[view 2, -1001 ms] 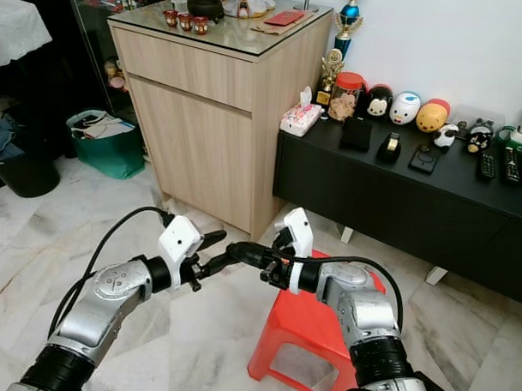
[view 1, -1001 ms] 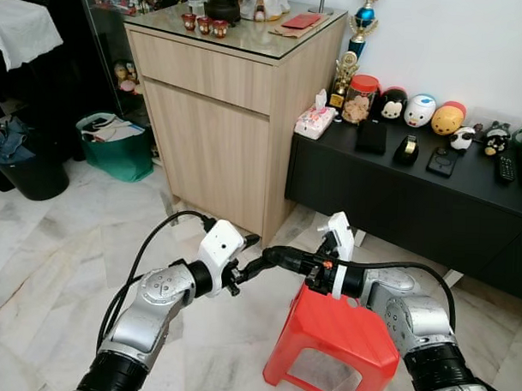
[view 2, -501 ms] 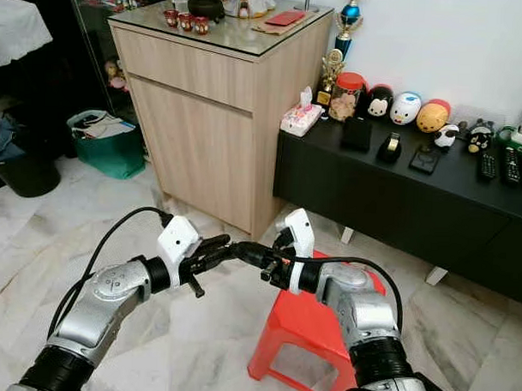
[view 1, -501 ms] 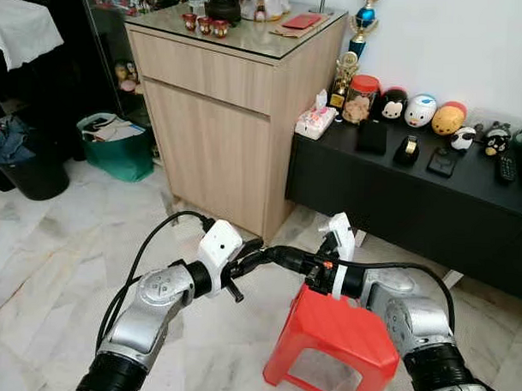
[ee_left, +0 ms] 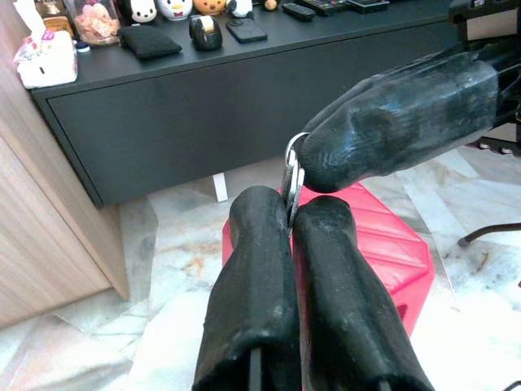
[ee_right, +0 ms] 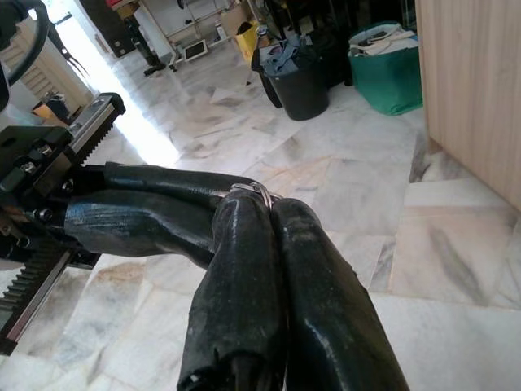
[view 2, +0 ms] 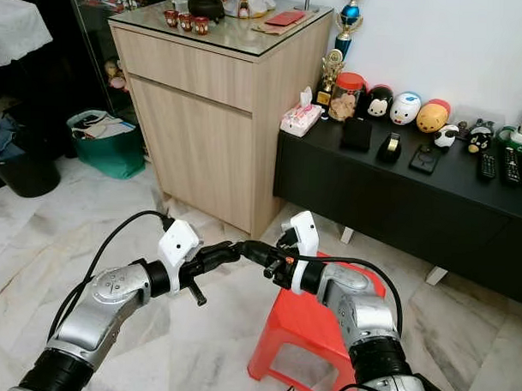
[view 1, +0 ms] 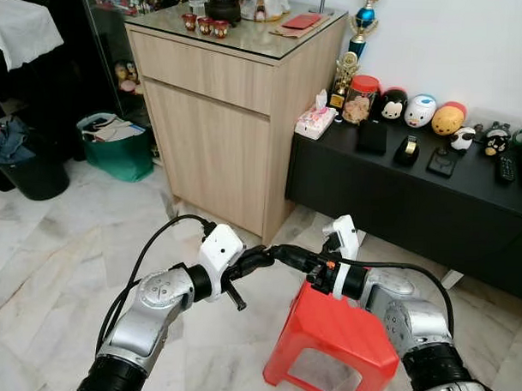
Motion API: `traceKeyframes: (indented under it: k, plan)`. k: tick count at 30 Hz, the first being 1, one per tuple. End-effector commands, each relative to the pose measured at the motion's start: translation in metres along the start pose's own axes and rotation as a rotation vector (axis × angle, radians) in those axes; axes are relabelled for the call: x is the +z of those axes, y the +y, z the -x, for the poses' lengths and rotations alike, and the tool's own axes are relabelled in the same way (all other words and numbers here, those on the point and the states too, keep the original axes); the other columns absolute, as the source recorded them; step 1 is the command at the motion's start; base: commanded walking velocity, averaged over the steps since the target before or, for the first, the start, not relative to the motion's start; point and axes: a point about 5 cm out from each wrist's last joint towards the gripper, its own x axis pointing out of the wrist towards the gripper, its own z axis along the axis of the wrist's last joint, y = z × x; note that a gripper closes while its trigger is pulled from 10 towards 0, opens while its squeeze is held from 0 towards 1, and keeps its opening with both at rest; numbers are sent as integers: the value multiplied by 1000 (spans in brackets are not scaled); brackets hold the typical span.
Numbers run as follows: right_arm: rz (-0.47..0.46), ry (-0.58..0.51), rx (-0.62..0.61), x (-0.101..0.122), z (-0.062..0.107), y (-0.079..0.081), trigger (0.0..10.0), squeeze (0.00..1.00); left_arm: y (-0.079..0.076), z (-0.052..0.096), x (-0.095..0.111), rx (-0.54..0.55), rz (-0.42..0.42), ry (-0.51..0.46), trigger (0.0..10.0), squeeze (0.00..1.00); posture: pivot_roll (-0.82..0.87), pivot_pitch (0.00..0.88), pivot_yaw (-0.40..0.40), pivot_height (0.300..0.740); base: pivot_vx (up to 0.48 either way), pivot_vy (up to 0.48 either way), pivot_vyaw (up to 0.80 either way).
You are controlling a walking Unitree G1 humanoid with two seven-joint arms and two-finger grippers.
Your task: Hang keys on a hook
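Key ring pinched between both grippers, mid-air beside the red stool.

Left gripper (view 1: pixel 257 259) and right gripper (view 1: pixel 283 253) meeting tip to tip in front of the chest, just off the far left corner of the red stool (view 1: pixel 338 335). Fingers of each pressed together, both clamped on the same small metal key ring (ee_left: pixel 291 175), seen edge-on in the left wrist view and as a thin loop at the fingertips in the right wrist view. Ring standing roughly upright, squeezed where the two sets of tips cross; no dangling keys to be made out. Looks like a handover, with neither arm nearer than the other. No hook to be made out among the wooden cabinet (view 1: pixel 221 108), black sideboard (view 1: pixel 415 192) and toys; hanging step not yet begun.
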Motion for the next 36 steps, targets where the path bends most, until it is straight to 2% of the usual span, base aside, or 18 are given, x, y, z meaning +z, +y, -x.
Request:
traceKeyframes:
  k: [1, 17, 18, 20, 26, 28, 29, 30, 33, 34, 35, 36]
  plan:
    - [-13, -6, -28, 2, 3, -5, 10000, 0, 3, 2, 10, 9, -13, -41, 0, 0, -14, 0, -22, 740, 0, 0, 0]
    - [0, 5, -16, 0, 1, -4, 10000, 0, 1, 1, 9, -7, -9, -36, 0, 0, -12, 0, -24, 740, 0, 0, 0]
    - [1, 7, -15, 0, 1, -4, 10000, 0, 0, 0, 9, -13, -14, -26, 9608, 0, -12, 0, -24, 740, 0, 0, 0]
    - [1, 8, -14, -1, 1, -4, 10000, 0, -1, 0, 8, -17, -19, -19, 10000, 0, -12, 0, -24, 740, 0, 0, 0]
    - [-1, 6, -12, -1, 1, -4, 10000, 0, 0, -1, 8, -10, -35, -16, 10000, 0, -13, 0, -23, 740, 0, 0, 0]
    - [-2, 6, -11, -1, 0, -4, 10000, 0, -1, -2, 7, -12, -30, -17, 10000, 35, -13, 0, -23, 740, 0, 0, 0]
    - [-3, 6, -10, -1, 0, -4, 10000, 0, 0, -2, 7, -11, -32, -16, 10000, 639, -14, 0, -22, 740, 0, 0, 0]
    - [-3, 5, -8, -1, 0, -3, 10000, 0, 0, -2, 8, -11, -33, -16, 10000, 1000, -13, 0, -22, 740, 0, 0, 0]
    - [-4, 5, -7, 0, 0, -3, 10000, 0, 0, -2, 8, -11, -35, -16, 10000, 1000, -13, 0, -22, 740, 0, 0, 0]
    - [-5, 4, -7, 0, 0, -3, 10000, 0, 0, -2, 8, -11, -38, -16, 10000, 580, -13, 0, -22, 740, 0, 0, 0]
    - [-6, 4, -6, 0, 0, -3, 10000, 0, 0, -2, 8, -9, -42, -17, 10000, 0, -13, 0, -23, 740, 0, 0, 0]
    - [-6, 4, -6, 0, 0, -3, 10000, 0, 0, -2, 9, -8, -44, -17, 10000, 0, -13, 0, -23, 740, 0, 0, 0]
